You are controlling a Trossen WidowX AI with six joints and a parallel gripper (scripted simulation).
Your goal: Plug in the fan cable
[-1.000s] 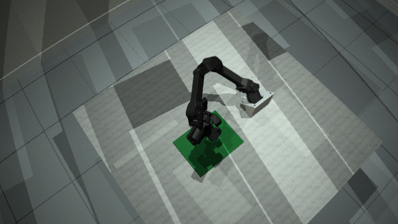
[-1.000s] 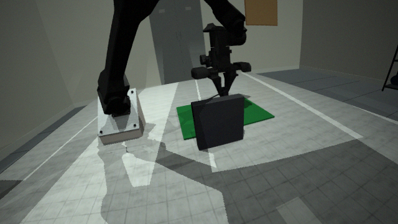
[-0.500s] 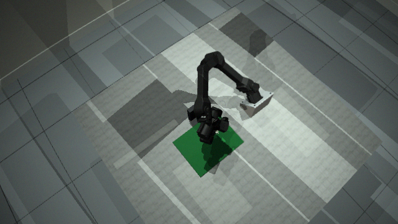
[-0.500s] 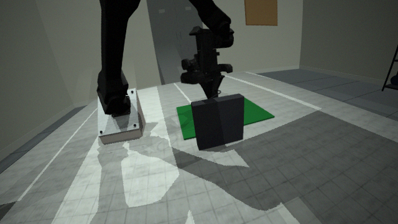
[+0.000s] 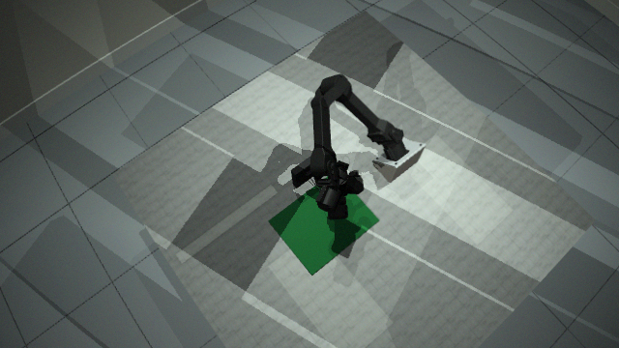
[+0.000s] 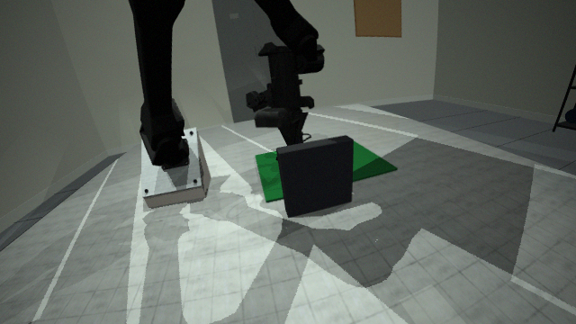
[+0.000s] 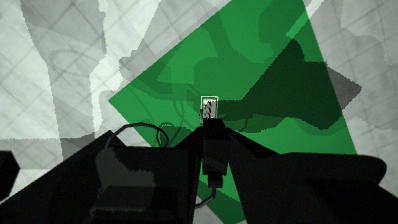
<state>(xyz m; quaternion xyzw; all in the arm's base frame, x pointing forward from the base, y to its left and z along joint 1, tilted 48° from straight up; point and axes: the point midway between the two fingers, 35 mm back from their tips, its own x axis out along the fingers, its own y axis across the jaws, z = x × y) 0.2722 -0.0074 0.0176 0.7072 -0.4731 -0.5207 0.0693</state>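
My gripper (image 6: 294, 141) (image 7: 213, 131) is shut on the fan cable's black plug (image 7: 216, 156) and points down over the green board (image 5: 309, 251) (image 6: 373, 166) (image 7: 150, 100). The pale four-pin header (image 7: 207, 108) shows its pins in the wrist view, just beyond the plug's front end. The plug overlaps the header's near edge in that view; its height above it I cannot tell. The thin cable (image 7: 213, 196) leaves the plug's rear. In the top view the arm hides header and plug. In the exterior view the dark panel hides them.
A dark square block (image 5: 302, 177) (image 6: 317, 176), apparently the fan, stands upright at the board's edge, close beside the gripper. A loop of cable (image 7: 137, 124) curves near the fingers. The arm's base stands on a pale box (image 5: 403, 166) (image 6: 175, 195).
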